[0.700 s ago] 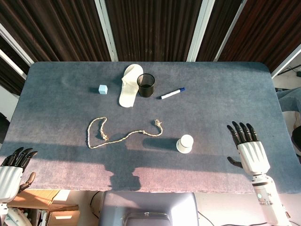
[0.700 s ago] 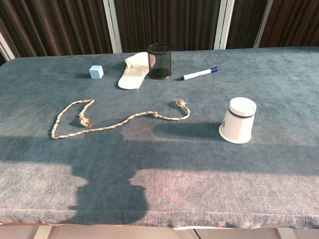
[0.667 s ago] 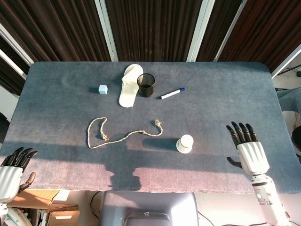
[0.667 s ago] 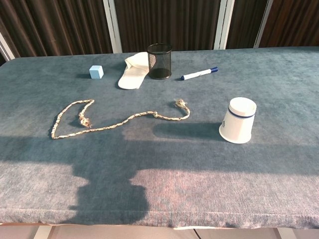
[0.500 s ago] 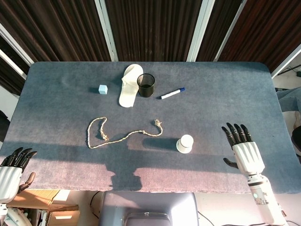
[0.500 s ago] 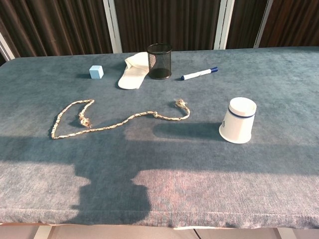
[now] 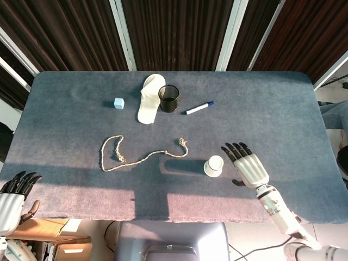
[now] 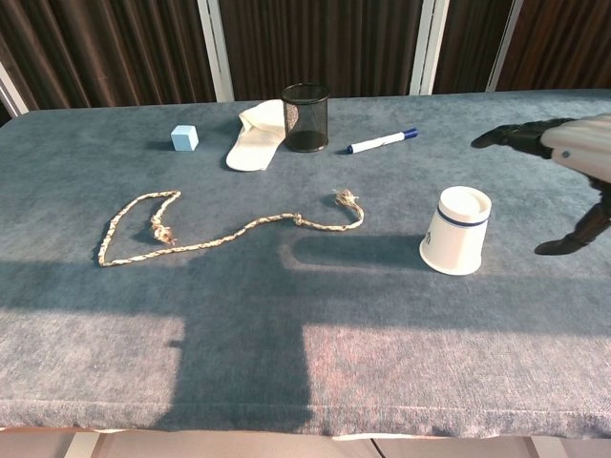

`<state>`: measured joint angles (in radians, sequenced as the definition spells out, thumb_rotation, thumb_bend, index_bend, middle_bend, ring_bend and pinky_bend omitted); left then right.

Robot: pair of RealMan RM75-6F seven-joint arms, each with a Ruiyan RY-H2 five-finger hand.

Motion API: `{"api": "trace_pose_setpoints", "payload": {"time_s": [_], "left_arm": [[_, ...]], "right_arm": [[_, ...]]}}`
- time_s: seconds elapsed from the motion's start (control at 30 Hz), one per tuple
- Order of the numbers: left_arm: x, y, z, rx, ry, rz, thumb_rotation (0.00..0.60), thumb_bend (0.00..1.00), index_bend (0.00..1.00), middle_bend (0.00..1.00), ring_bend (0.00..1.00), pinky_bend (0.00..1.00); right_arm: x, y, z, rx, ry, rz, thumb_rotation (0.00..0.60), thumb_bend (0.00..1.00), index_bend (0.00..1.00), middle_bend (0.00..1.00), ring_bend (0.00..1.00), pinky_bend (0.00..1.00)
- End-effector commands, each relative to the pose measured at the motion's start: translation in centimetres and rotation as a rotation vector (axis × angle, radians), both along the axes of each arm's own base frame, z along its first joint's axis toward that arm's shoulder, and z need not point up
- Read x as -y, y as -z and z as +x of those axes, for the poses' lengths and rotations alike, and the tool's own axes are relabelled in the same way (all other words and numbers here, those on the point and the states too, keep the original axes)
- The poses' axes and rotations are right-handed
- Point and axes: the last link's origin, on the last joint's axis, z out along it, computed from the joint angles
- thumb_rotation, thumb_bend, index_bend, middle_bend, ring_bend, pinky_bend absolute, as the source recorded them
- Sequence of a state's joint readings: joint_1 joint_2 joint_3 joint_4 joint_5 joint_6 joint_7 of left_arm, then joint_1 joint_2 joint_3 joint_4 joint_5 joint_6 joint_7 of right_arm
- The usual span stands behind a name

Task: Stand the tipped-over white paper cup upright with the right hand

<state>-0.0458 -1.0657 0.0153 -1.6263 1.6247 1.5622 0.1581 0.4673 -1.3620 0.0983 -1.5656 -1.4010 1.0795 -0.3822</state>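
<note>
The white paper cup (image 7: pixel 214 166) with a blue band (image 8: pixel 457 230) rests on the blue-grey table, right of centre near the front, its wider end on the cloth and its narrow end facing up. My right hand (image 7: pixel 247 165) hovers just right of the cup, fingers spread and empty, not touching it; in the chest view the right hand (image 8: pixel 563 162) enters from the right edge above the table. My left hand (image 7: pixel 12 197) sits off the table's front left corner, fingers apart, holding nothing.
A frayed rope (image 7: pixel 142 154) lies left of the cup. At the back stand a black mesh pen cup (image 7: pixel 169 98), a white sock (image 7: pixel 148 99), a blue marker (image 7: pixel 198 107) and a light-blue cube (image 7: pixel 118 103).
My right hand has moved left and forward over the table, from near the front right edge to just beside the cup. The cup and left hand have not moved.
</note>
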Motion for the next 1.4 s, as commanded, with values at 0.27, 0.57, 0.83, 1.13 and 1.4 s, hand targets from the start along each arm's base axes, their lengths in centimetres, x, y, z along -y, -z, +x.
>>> {"api": "trace_pose_setpoints", "payload": {"time_s": [0.27,0.57,0.83,1.13,1.4], "left_arm": [[0.2,-0.2,0.0,-0.002,-0.006,0.005,0.6,0.34,0.23,0.18,0.12,0.29],[0.4,-0.3,0.0,-0.007,-0.011,0.008,0.6,0.34,0.23,0.18,0.12,0.29],[0.4,-0.4,0.0,-0.006,-0.013,0.011,0.6,0.34,0.23,0.18,0.12,0.29],[0.3,-0.4,-0.2,-0.004,-0.029,0.012,0.6,0.34,0.23,0.18,0.13,0.29],[0.2,-0.1,-0.1,-0.021,-0.038,0.008,0.6,0.34,0.24,0.18,0.13,0.29]], "right_arm": [[2.1,3.6,1.1,0.039,0.004,0.07,0.6,0.35,0.27,0.21,0.17,0.27],[2.1,5.0,1.3,0.067,-0.018,0.09,0.6,0.58,0.34,0.26,0.23,0.33],[1.8,5.4,0.2,0.059,-0.022,0.056,0.6,0.82,0.5,0.38,0.4,0.51],[1.6,4.8,-0.3,0.149,-0.047,-0.059,0.6,0.92,0.77,0.57,0.6,0.67],[1.1,4.8,0.4,0.537,-0.088,-0.049,0.6,0.92,0.77,0.57,0.61,0.67]]}}
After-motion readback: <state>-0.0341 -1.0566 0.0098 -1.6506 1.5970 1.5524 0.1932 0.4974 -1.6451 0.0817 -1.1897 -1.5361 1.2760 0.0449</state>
